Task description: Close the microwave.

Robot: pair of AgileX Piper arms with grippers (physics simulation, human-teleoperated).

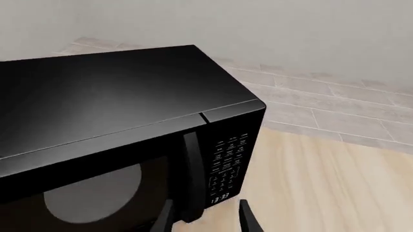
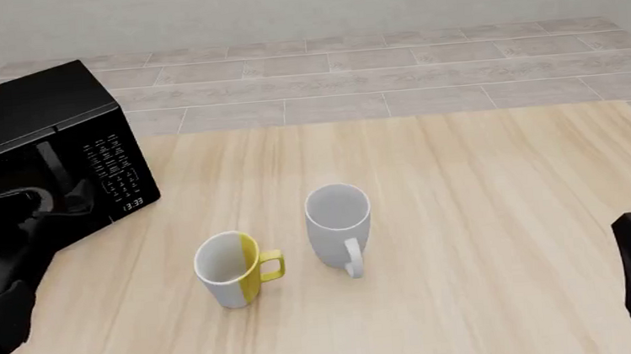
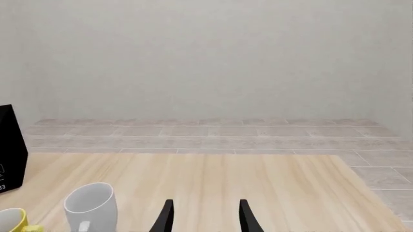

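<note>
Two mugs stand near the middle of the table (image 2: 462, 174), well apart from the microwave (image 2: 32, 157), which sits at the far left edge of the front view. The white mug (image 2: 339, 226) is upright with its handle turned toward the camera; just beside it, to its left and a little nearer, is a mug that is yellow on one half and white on the other (image 2: 231, 270), its yellow handle pointing toward the white one. Nothing lies between these mugs and the microwave's front.

The microwave's door looks flush with the button panel (image 2: 112, 172), where a small display glows white. The left arm is a dark shape in front of the door glass in the front view. In the left wrist view the left hand (image 1: 205, 217) is spread open and holds nothing, its fingertips right at the door handle (image 1: 191, 179) beside the panel.

The right hand (image 3: 205, 216) is likewise parted and empty, low over bare wood, with the white mug off to one side.
</note>
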